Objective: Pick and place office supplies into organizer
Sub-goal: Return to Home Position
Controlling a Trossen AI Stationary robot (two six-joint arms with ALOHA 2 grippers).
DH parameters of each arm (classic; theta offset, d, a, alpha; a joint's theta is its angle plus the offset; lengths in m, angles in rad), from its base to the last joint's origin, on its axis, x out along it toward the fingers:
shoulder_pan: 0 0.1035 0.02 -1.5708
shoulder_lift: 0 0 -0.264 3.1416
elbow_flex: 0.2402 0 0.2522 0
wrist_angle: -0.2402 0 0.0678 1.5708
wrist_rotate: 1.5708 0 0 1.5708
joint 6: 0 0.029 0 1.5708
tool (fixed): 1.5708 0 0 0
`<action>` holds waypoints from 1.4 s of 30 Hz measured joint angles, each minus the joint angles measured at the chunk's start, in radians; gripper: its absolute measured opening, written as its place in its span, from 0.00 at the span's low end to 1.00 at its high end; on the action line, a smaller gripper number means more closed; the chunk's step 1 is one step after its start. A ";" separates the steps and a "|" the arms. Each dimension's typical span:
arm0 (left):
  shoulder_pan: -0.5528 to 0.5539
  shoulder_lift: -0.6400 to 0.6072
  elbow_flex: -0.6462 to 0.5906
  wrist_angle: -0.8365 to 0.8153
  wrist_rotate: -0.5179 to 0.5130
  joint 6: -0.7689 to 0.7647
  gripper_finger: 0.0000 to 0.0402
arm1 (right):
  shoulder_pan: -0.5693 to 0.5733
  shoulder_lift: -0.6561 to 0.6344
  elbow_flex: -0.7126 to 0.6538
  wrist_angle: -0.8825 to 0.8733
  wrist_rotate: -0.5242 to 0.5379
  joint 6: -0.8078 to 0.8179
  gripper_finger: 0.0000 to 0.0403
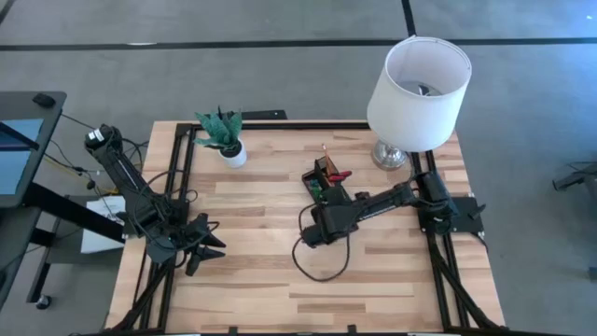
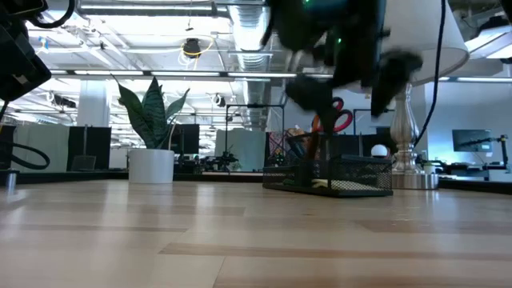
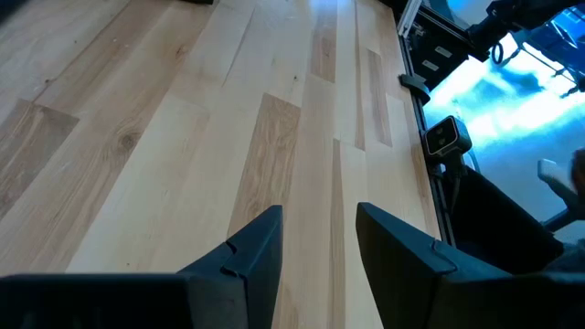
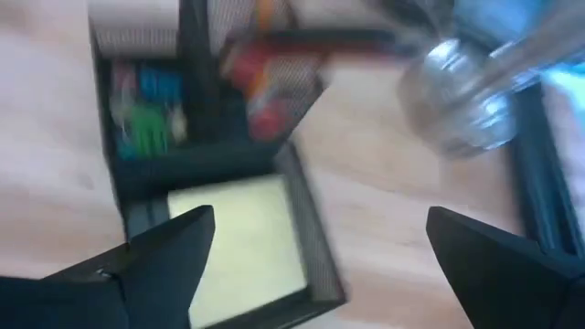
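Note:
The black mesh organizer (image 1: 324,179) stands at the table's middle, toward the far side. In the right wrist view a yellow sticky-note pad (image 4: 238,242) lies flat in its low tray. A green block (image 4: 146,128) sits in a compartment behind that. Red scissors handles (image 4: 251,68) stick up from the tall cup. My right gripper (image 4: 320,219) hovers open just above the organizer's near side, with nothing between its fingers. My left gripper (image 1: 207,245) waits near the table's left edge, open over bare wood (image 3: 318,219).
A white-shaded lamp (image 1: 418,79) stands at the far right, its metal base (image 4: 457,100) close to the organizer. A potted plant (image 1: 224,135) sits at the far left. A black cable (image 1: 322,261) loops in the air from my right arm. The near half of the table is free.

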 joint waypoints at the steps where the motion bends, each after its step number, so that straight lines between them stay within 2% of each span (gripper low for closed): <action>1: 0.000 0.000 0.000 0.000 0.000 0.000 0.34 | 0.022 0.000 0.030 -0.065 0.039 0.066 0.98; 3: 0.000 0.000 0.000 0.000 0.000 0.000 0.34 | 0.075 -0.003 0.077 -0.075 0.102 0.129 0.98; 7: 0.000 0.000 0.000 -0.002 0.000 0.000 0.34 | 0.183 -0.065 0.126 -0.077 0.156 0.113 0.98; 9: 0.000 0.000 0.000 -0.003 0.000 0.000 0.34 | 0.237 -0.097 0.129 -0.078 0.162 0.105 0.98; 13: 0.000 0.000 0.000 -0.016 0.001 0.000 0.34 | 0.344 -0.165 0.132 -0.047 0.143 -0.039 0.98; 15: 0.000 0.000 0.000 -0.016 0.001 0.000 0.34 | 0.400 -0.184 0.131 -0.053 0.141 -0.041 0.98; 21: 0.000 0.000 0.000 -0.016 0.001 0.000 0.34 | 0.563 -0.254 0.129 -0.078 0.310 -0.039 0.98; 28: 0.000 0.000 0.000 -0.023 -0.010 0.025 0.34 | 0.778 -0.462 0.129 -0.078 0.467 -0.064 0.98; 33: -0.001 -0.054 0.026 -0.055 -0.126 0.102 0.34 | 0.942 -0.577 0.121 -0.070 0.606 -0.153 0.97; 37: -0.025 -0.213 0.089 -0.094 -0.201 0.293 0.34 | 1.014 -0.588 -0.026 -0.004 0.717 -0.137 0.98; 39: -0.038 -0.312 0.104 -0.072 -0.216 0.416 0.34 | 1.029 -0.587 -0.160 0.057 0.751 -0.069 0.98; 42: -0.052 -0.454 0.079 -0.066 -0.206 0.507 0.34 | 1.039 -0.586 -0.414 0.287 0.883 -0.048 0.98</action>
